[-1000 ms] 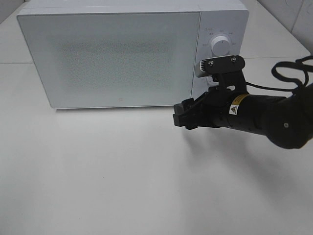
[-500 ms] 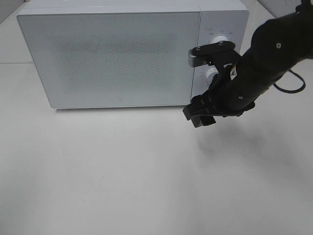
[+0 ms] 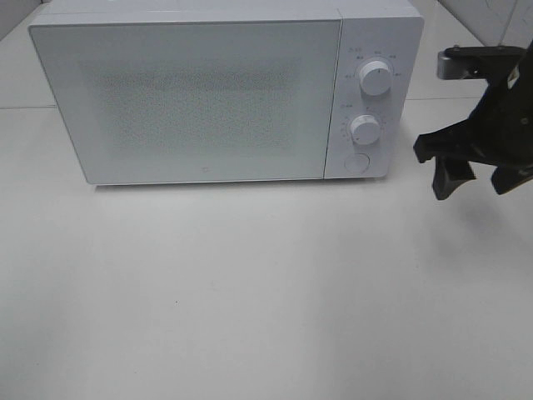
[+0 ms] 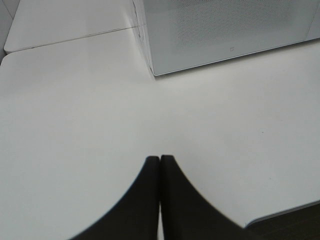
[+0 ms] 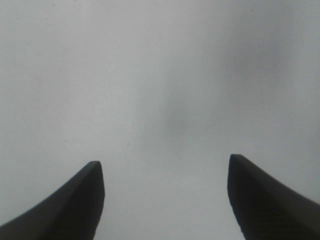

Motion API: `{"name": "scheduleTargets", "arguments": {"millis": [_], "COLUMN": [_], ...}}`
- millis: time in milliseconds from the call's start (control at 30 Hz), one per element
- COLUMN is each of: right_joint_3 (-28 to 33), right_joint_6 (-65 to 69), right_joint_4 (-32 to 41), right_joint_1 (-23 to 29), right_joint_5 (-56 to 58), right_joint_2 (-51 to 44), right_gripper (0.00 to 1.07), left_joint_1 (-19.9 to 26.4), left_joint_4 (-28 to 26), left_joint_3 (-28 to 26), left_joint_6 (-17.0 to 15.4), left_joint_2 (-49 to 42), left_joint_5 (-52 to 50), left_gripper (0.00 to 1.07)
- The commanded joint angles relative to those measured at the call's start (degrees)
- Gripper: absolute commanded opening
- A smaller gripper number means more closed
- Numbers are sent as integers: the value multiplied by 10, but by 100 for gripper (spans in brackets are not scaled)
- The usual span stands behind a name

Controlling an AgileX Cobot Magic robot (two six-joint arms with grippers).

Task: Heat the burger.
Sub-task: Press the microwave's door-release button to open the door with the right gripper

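Note:
The burger is out of view. A white microwave stands at the back of the table with its door shut; its lower corner also shows in the left wrist view. My right gripper hangs open at the right edge, to the right of the microwave's control panel and apart from it, fingers pointing down. In the right wrist view the right gripper has nothing between its fingers, only bare white table below. My left gripper is shut and empty, high over the table in front of the microwave's left corner.
The control panel carries an upper knob, a lower knob and a round button. The white table stretches in front of the microwave. A table edge lies near the left gripper.
My right arm has swung away from the front of the microwave's control panel to the right edge of the view, and the gripper has turned to point downward. It stays open.

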Motion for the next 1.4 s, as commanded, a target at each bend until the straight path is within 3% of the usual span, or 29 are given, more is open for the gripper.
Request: {"name": "scheduleTargets", "arguments": {"millis": [33,433,633,867,1400], "right_joint_3": [17,190,241,274,279], "right_joint_6": [6,17,13,1,-57], "right_joint_4": [-3,-5,-5,-5,-3], "right_joint_1": [-6,-5,-5,-5,-5], "right_joint_5": [46,103,167,207,146], "right_joint_2": [-50,-285,-392,-512,-846], "right_gripper": [66,66,66,66,63], "left_joint_1": [1,1,1,1,1], "left_joint_4": [-5,-5,-5,-5,-5], "left_joint_3": [2,2,2,2,2], "left_joint_6": [-4,-4,-4,-4,-4], "left_joint_2": [-11,-11,-11,-11,-11], "left_joint_5": [-9,-9,-9,-9,-9], "left_gripper": [0,0,0,0,0]}}
